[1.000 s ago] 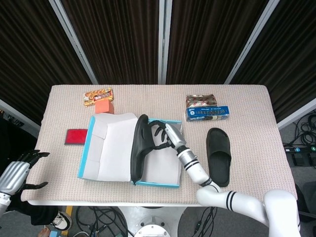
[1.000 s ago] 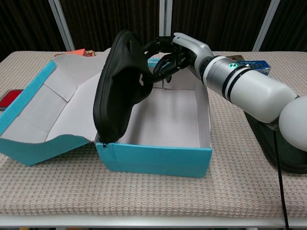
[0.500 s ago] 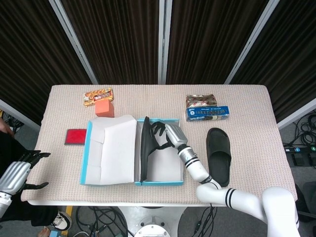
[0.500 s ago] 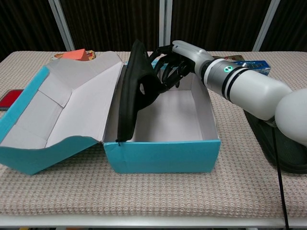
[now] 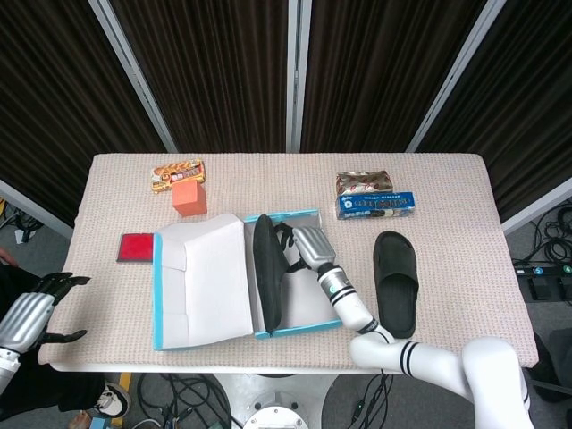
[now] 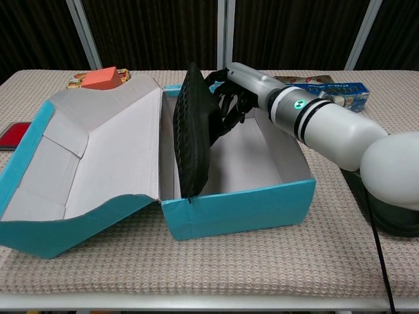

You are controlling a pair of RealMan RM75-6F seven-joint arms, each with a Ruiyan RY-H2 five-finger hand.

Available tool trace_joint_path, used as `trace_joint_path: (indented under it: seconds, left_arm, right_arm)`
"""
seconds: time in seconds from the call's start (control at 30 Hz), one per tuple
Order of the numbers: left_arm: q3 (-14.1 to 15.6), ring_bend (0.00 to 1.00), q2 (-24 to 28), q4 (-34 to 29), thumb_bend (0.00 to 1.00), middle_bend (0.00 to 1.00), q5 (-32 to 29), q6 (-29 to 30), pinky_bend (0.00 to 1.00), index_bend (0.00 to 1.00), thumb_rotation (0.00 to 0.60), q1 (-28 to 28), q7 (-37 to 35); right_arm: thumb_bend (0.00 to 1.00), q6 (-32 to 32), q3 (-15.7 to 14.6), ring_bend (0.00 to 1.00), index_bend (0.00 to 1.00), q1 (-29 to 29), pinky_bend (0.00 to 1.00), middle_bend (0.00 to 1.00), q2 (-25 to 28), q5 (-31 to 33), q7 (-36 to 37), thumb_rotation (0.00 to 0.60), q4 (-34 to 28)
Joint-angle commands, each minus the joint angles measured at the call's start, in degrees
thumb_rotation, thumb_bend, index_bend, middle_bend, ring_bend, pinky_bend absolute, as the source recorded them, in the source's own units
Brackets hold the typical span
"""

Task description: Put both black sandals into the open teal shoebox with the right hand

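1. My right hand (image 6: 232, 91) is gripping one black sandal (image 6: 194, 131), fingers curled round its strap, and holding it on edge inside the teal shoebox (image 6: 242, 206), against the box's left wall beside the open lid (image 6: 98, 150)
2. My left hand (image 5: 40, 308) is hanging off the table's near left corner, fingers apart and holding nothing
3. The second black sandal (image 5: 395, 281) is lying flat on the table (image 5: 465, 232), right of the box and apart from it
4. An orange block (image 5: 189, 198), a snack packet (image 5: 177, 173), a red card (image 5: 137, 247) and a blue packet (image 5: 376, 206) are sitting around the box
5. Dark curtains are hanging behind the table
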Motion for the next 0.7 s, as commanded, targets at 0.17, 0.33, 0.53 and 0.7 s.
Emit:
trace_joint_path:
  seconds: [0.17,0.33,0.53,0.7]
  left_arm:
    - [0.02,0.11,-0.20,0.38,0.02,0.23,-0.05,-0.11,0.13,0.19,0.600,-0.03,-0.54]
    - [-0.05,0.11,-0.15,0.53,0.02,0.23,-0.19,-0.07,0.13,0.19,0.600,-0.01,-1.03]
    - [-0.10,0.11,-0.19,0.49,0.02,0.23,-0.17,-0.07,0.13,0.19,0.600,-0.08,-1.30]
    - [-0.12,0.11,-0.19,0.52,0.02,0.23,-0.49,-0.35,0.13,0.19,0.600,-0.05,-1.41]
  right_arm:
    - [0.29,1.66,-1.49,0.46,0.58,1.94,0.64,0.51,-1.42,-2.44,-7.28,0.600,1.73]
    - [0.29,1.52,-2.35,0.46,0.58,3.14,0.64,0.51,-2.21,-1.89,-14.02,0.600,2.51]
    - [0.29,1.32,-2.80,0.46,0.57,4.22,0.64,0.51,-3.11,-0.91,-19.79,0.600,3.40]
    - [0.29,1.72,-3.22,0.46,0.57,4.83,0.64,0.51,-4.08,-0.82,-23.38,0.600,4.58]
